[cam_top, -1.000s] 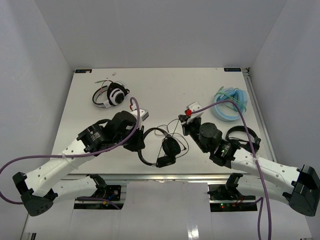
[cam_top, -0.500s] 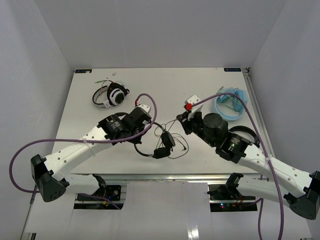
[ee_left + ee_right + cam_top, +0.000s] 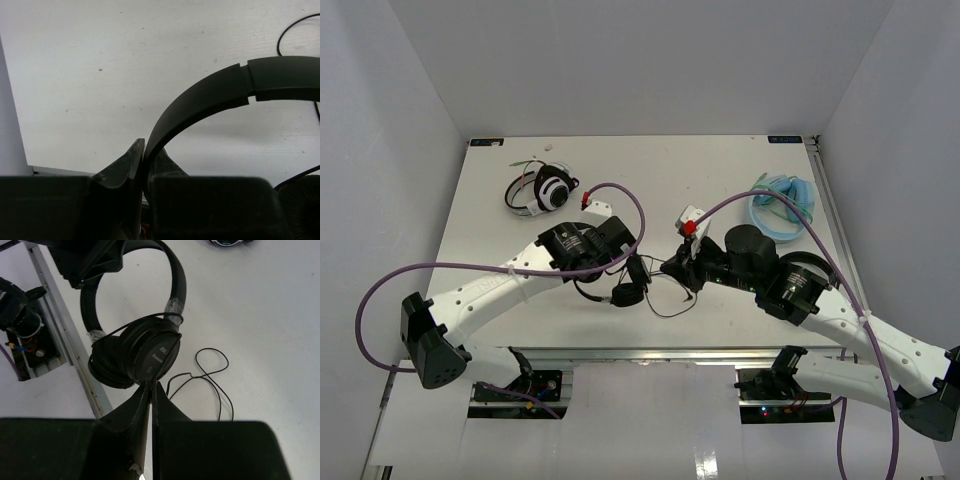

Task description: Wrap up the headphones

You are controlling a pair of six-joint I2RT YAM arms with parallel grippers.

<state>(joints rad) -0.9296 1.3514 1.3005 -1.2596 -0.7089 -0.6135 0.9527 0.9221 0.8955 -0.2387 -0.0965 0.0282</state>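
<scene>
The black headphones (image 3: 626,292) hang off the table near its front middle, earcups (image 3: 145,356) together with pale lettering facing my right wrist camera. My left gripper (image 3: 632,263) is shut on the thin headband (image 3: 200,100), which is pinched between its fingers (image 3: 145,146). My right gripper (image 3: 672,267) sits just right of the earcups, shut (image 3: 152,385) on the thin black cable. A strand of cable (image 3: 140,322) crosses over the earcups, and the slack lies in loose loops (image 3: 212,365) on the table (image 3: 660,180).
A white-and-black pair with a green cable (image 3: 544,190) lies at the back left. A blue ring-shaped object (image 3: 782,207) sits at the back right. The table's metal front rail (image 3: 640,352) runs just below the hanging earcups.
Both arms have moved near the table's middle. The left gripper carried the headphones left and back; the right gripper moved left with the cable, and the loose loops shrank.
</scene>
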